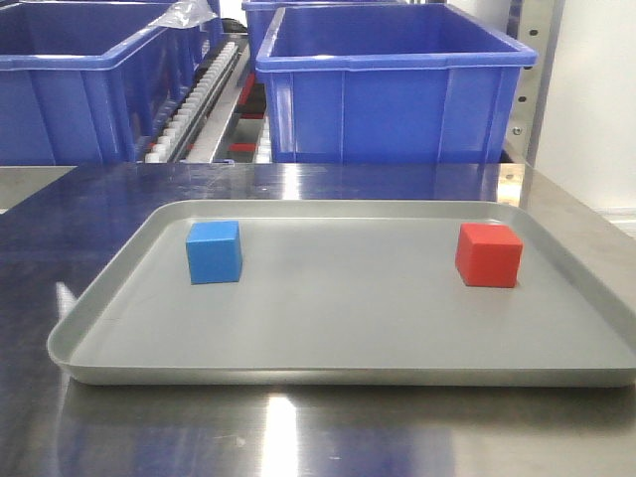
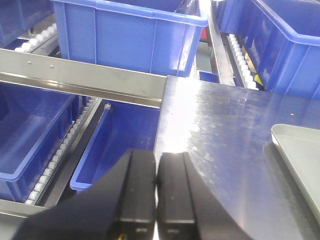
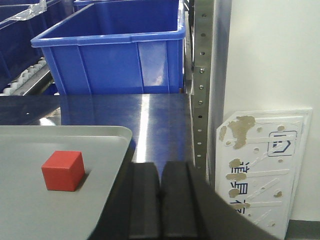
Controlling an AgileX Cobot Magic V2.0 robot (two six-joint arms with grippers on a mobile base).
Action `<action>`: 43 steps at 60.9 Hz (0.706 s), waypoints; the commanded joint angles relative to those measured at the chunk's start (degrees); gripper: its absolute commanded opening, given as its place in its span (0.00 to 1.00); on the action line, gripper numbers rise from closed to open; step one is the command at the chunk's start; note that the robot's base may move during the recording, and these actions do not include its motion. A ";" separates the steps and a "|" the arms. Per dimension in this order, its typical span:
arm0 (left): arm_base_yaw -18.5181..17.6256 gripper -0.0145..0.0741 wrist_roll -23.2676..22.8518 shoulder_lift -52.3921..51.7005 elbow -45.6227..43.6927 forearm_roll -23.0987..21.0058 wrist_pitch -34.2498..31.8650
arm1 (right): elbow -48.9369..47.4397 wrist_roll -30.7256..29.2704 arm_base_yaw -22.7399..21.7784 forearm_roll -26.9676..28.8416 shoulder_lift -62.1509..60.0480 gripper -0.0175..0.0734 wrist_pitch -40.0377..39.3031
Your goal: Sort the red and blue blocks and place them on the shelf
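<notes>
The light blue block (image 1: 214,251) rests on the left of a shallow grey tray (image 1: 338,373), and the red block (image 1: 488,254) on its right; the red block (image 3: 62,170) also shows in the right wrist view. The shelf (image 2: 82,80) with steel rails and white rollers shows in the left wrist view. My left gripper (image 2: 157,167) is shut and empty, hovering over the steel tabletop's left edge. My right gripper (image 3: 160,175) is shut and empty, just right of the tray and the red block. Neither gripper shows in the front view.
Large dark-blue bins (image 1: 393,84) stand on the roller tracks (image 1: 194,99) behind the steel tabletop (image 1: 298,179); more bins (image 2: 127,32) sit at the left. A perforated steel upright (image 3: 201,85) and a white wall panel (image 3: 260,165) stand at the right.
</notes>
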 commanded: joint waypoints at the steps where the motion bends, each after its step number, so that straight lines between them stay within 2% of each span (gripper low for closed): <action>1: -0.01 0.32 -0.07 -0.83 1.32 -0.39 -4.96 | -1.39 -0.45 -0.18 -0.67 -1.19 0.25 -6.47; 23: -0.01 0.32 -0.07 -0.83 1.32 -0.39 -4.96 | -1.39 -0.45 -0.18 -2.15 -1.19 0.25 -9.09; 29: -0.01 0.32 -0.07 -0.83 1.32 -0.39 -4.96 | -1.85 1.65 -0.11 -1.37 0.40 0.25 -10.64; 43: -0.01 0.32 -0.07 -0.83 1.32 -0.39 -4.96 | -9.88 9.15 1.05 -1.08 20.29 0.25 -10.64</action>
